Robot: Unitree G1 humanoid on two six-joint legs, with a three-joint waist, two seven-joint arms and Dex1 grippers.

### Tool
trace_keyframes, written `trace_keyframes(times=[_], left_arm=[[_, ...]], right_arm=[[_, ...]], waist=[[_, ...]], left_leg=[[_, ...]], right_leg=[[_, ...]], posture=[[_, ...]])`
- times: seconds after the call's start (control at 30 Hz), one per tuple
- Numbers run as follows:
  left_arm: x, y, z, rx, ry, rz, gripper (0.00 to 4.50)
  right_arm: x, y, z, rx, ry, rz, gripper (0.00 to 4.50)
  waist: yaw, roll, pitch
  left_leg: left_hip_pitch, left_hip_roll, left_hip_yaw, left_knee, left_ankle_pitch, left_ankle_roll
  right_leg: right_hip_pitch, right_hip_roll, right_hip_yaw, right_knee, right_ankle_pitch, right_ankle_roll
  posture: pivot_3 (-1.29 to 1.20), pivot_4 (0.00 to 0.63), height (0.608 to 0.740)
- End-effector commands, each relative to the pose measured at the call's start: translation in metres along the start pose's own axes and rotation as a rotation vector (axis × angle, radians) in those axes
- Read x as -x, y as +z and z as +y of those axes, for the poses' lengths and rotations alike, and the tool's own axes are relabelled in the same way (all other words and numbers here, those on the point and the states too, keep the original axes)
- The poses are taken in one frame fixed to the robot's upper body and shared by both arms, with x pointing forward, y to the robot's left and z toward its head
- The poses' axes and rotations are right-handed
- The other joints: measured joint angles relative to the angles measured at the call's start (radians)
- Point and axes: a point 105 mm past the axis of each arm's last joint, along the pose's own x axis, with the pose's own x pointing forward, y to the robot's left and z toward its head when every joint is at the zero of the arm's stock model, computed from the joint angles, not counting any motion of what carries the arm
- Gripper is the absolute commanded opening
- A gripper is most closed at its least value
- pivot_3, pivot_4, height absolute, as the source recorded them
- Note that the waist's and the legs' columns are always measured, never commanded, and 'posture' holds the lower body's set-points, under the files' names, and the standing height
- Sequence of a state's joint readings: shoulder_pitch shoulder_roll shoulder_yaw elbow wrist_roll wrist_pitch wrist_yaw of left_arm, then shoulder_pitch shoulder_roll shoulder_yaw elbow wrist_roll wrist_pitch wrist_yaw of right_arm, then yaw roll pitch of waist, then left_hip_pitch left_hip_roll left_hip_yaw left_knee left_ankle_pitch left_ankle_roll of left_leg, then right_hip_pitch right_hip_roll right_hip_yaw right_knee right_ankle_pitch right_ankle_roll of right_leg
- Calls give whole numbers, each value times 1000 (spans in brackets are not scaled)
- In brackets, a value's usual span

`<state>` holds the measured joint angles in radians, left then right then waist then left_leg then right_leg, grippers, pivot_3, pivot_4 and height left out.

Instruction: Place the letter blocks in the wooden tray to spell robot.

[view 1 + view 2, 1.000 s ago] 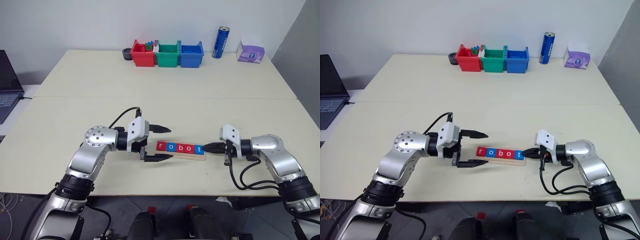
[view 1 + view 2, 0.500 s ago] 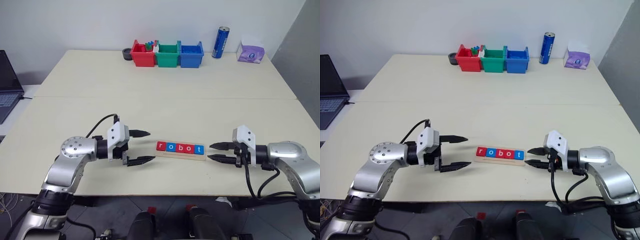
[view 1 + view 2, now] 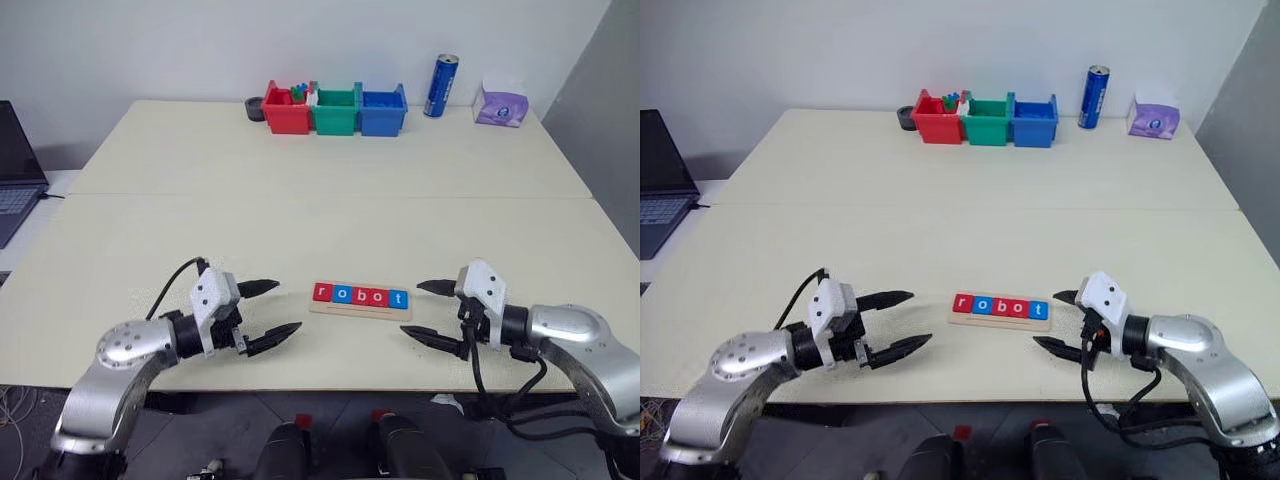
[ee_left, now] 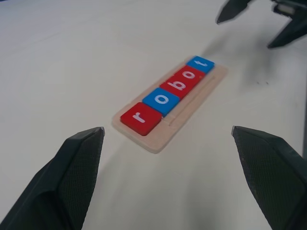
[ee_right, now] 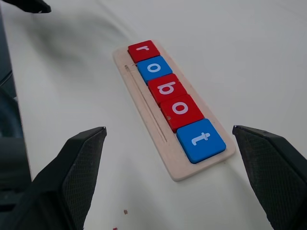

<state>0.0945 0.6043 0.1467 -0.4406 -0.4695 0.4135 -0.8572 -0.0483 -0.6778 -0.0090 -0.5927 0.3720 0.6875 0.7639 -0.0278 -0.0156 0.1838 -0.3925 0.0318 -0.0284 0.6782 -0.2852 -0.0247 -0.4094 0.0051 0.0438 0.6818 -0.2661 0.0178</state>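
Laptop (image 3: 15, 170) cut by frame edge; red bin (image 3: 286, 108) contents too small to tell.

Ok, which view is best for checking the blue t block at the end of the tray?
The right wrist view: the blue t block lies nearest there, large, seated at the end of the wooden tray. The left wrist view shows it small at the far end; both eye views show it tiny.

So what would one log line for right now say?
letter blocks: spell robot in wooden tray | left gripper: open, apart | right gripper: open, apart
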Motion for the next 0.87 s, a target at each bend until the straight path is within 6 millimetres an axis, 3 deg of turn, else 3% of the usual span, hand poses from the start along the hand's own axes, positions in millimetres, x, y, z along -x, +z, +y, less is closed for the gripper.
trace_keyframes(times=[0.03,0.27,0.4,0.53,0.67,0.77,0.87], left_arm=[[3,11,-6,70,135,-68,4500],[5,-10,-32,156,201,-9,4500],[8,-10,-23,145,276,-24,4500],[16,-8,-7,138,496,-75,4500],[13,-10,-24,166,563,-88,4500],[7,-10,-39,200,553,-95,4500],[7,-12,-41,218,549,-84,4500]], right_arm=[[10,6,-15,1,-245,-11,4483],[20,-9,-9,-72,-451,-1,4483],[23,-7,-5,-81,-467,-18,4483],[37,-12,-11,-110,-572,-13,4483],[47,-18,-15,-152,-665,-6,4483],[46,-21,-12,-174,-658,-3,4483],[43,-21,-7,-195,-619,-6,4483]], waist=[[0,0,0],[0,-1,-1],[0,-1,-1],[1,-2,-2],[-1,-2,-2],[-1,-2,-2],[-1,-2,-2]], left_leg=[[0,0,0,0,0,0],[3,-2,1,0,0,0],[8,-3,3,0,0,0],[8,-3,4,-1,0,0],[8,-3,4,-1,0,-1],[8,-3,3,-2,0,-1],[8,-3,4,-2,0,-1]], right_leg=[[0,0,0,0,0,0],[3,-1,1,0,-3,5],[5,1,1,0,-3,4],[5,1,1,-1,-3,4],[5,1,3,-1,-3,5],[5,1,4,-1,-3,4],[5,1,3,-1,-3,4]], posture=[[0,150,740],[0,150,740],[0,150,740],[0,150,740],[0,150,740],[0,150,740],[0,150,740]])
